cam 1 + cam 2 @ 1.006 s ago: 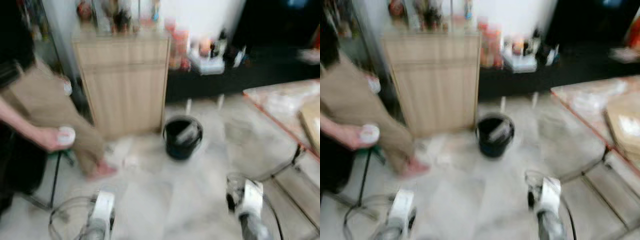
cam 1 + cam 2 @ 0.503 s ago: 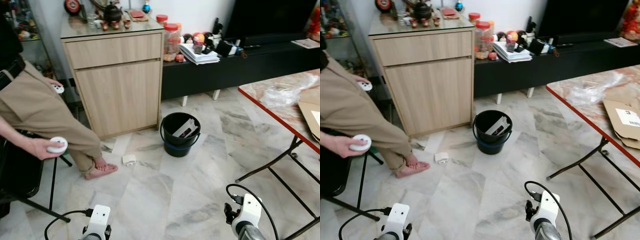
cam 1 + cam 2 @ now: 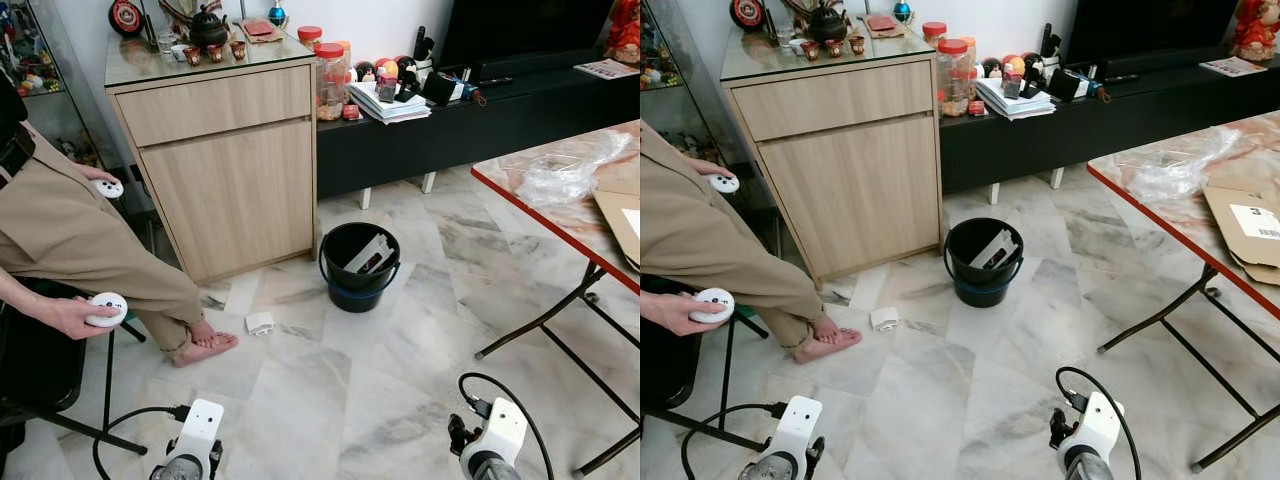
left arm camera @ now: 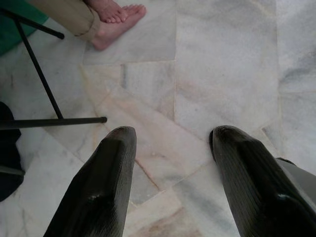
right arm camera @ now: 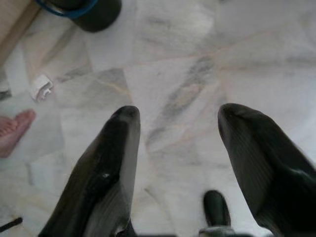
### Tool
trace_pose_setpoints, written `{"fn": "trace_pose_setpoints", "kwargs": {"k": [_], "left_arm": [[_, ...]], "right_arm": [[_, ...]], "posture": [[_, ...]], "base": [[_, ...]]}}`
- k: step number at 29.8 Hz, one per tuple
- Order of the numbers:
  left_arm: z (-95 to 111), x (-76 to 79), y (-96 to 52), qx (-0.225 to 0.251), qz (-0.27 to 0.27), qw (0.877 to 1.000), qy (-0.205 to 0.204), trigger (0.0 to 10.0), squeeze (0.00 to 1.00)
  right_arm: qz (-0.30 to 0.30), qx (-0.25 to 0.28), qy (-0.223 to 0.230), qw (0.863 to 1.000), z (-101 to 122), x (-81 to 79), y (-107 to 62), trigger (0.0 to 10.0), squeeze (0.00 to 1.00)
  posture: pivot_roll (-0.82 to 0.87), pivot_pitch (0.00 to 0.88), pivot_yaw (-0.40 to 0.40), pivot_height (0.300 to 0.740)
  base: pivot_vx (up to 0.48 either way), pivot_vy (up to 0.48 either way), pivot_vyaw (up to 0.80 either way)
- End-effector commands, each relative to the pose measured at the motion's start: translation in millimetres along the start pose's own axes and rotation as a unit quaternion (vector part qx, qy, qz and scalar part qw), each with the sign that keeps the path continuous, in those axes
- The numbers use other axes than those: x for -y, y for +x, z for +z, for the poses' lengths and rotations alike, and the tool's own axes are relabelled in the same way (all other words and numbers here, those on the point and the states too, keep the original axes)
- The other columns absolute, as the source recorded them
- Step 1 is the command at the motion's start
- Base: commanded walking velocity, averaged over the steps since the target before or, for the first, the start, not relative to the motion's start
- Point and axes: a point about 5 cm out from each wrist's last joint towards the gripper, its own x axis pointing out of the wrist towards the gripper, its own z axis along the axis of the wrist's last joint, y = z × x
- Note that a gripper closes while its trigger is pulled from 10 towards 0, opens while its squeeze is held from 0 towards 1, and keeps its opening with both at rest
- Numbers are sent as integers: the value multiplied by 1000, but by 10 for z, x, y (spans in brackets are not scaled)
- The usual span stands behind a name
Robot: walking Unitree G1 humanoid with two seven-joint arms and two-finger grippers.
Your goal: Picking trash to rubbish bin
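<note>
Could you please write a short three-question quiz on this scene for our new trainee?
1. True or false: the small white piece of trash already lies inside the black bucket.
2. What lies nearest the trash? A) the person's bare foot B) the folding table C) the TV bench
3. Fill in: both the left gripper and the right gripper have their fingers ____ over the marble floor.

Key: 1 false, it lies on the floor beside the wooden cabinet; 2 A; 3 open.
</note>
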Motion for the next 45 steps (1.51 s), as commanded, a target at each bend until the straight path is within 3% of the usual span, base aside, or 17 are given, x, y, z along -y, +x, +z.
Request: {"fn": "trace_pose_setpoints", "kwargs": {"k": [1, 14, 45], "left_arm": [[4, -22, 5, -6, -3, 1000, 11, 10000, 0], [-40, 6, 2, -26, 9, 1000, 15, 10000, 0], [-113, 95, -19, -38, 16, 999, -13, 10000, 0]], "right_arm": [[-6, -4, 11, 1000, -21, 30, -8, 10000, 0], [-18, -20, 1, 1000, -78, 109, -29, 10000, 0], [-19, -19, -28, 999, -6, 142, -14, 10000, 0]], "posture": [[180, 0, 22, 740], [184, 0, -13, 740], [192, 0, -61, 740]], "base": [[0, 0, 0], [0, 0, -40], [0, 0, -772]]}}
